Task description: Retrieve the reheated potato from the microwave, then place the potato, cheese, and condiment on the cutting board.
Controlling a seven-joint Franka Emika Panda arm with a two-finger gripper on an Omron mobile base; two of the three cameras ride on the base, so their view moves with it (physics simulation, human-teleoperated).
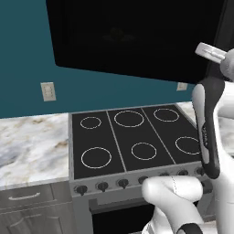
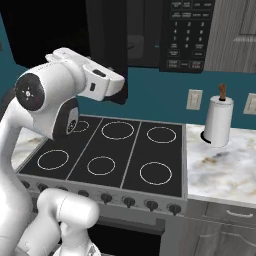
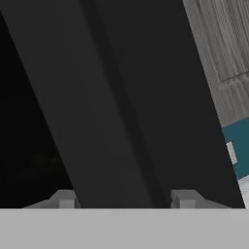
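Six burners: ringed in white on the black stove (image 1: 132,137), a row of knobs along its front edge.
Microwave (image 2: 170,30): black, mounted over the stove against the teal wall; keypad (image 2: 187,35) on its right side.
Door (image 1: 137,36): swung open, away from the keypad. In the left base view it is a broad dark pane tilted out over the burners; in the right base view it is a wide dark pane across the upper left.
Arm: raised, with the hand level with the door's lower part.
Gripper (image 3: 124,199): at the door's free edge. In the hand view one fingertip sits on each side of the dark slab.
Grip: I cannot tell whether the fingers press the door or merely straddle it.
Dim lump (image 1: 116,34): a faint rounded shape seen through the dark glass, too dim to name.
Counter (image 1: 32,141): marbled, on both sides of the stove.
Paper roll (image 2: 218,122): white, upright on the counter right of the stove, well apart from the arm.
Outlets: pale plates on the wall on either side of the stove.
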